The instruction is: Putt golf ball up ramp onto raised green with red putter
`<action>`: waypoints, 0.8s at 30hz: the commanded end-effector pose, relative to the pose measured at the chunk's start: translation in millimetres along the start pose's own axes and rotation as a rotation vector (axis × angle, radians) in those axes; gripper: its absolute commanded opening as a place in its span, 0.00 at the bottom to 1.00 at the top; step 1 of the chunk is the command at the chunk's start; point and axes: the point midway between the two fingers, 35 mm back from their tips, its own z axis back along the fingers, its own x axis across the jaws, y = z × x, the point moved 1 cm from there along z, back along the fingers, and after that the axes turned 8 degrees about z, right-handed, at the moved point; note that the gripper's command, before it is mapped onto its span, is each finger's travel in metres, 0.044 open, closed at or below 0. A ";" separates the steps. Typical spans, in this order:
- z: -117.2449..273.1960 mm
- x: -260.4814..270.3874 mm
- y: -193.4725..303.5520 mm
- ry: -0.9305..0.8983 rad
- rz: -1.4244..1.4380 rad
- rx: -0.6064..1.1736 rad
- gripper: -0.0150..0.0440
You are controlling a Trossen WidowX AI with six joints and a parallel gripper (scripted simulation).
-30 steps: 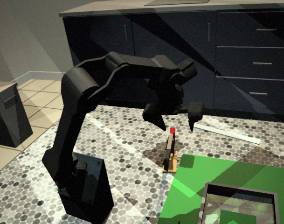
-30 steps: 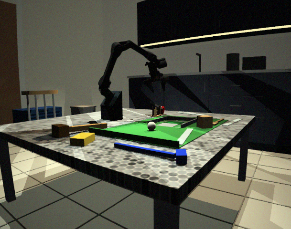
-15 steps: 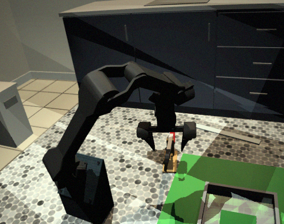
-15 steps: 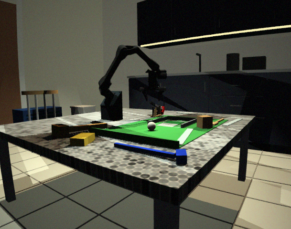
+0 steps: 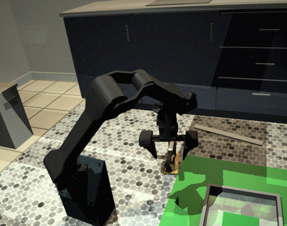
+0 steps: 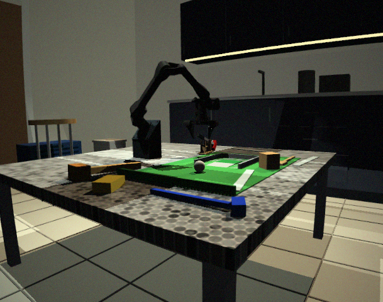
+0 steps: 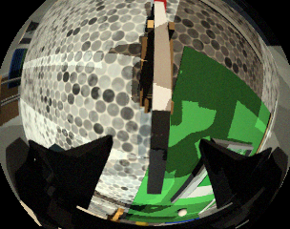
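End effector [image 5: 168, 152] spread wide, empty, fingers straddling red putter [image 5: 171, 155] on stand, not touching.

Your work surface is the dotted table [image 6: 197, 224]. The green mat [image 6: 217, 177] lies at centre. At 6 o'clock lies the blue putter [image 6: 201, 201]; at 9 o'clock the yellow block [image 6: 107, 183]; at 12 o'clock the putter stand [image 6: 207, 148].
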 end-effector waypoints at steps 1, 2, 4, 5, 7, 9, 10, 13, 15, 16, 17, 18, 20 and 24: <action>-5.7 0.5 1.0 0.000 0.004 0.005 1.00; -7.3 0.5 1.0 0.000 0.004 0.005 1.00; -10.5 0.5 1.1 0.000 0.004 0.006 1.00; -12.1 0.5 1.1 0.000 0.004 0.006 1.00; -15.3 0.5 1.2 0.000 0.004 0.006 1.00; -18.5 0.6 1.2 0.000 0.004 0.006 1.00; -20.1 0.6 1.3 0.000 0.004 0.006 1.00; -22.3 0.7 1.3 0.000 0.004 0.006 1.00; -18.9 -0.4 0.4 0.000 -0.001 0.000 0.91; -18.9 -0.4 0.4 0.000 -0.001 0.000 0.87; -18.9 -0.4 0.4 0.000 -0.001 0.000 0.82; -18.9 -0.4 0.4 0.000 -0.001 0.000 0.78; -18.9 -0.4 0.4 0.000 -0.001 0.000 0.69; -18.9 -0.4 0.4 0.000 -0.001 0.000 0.51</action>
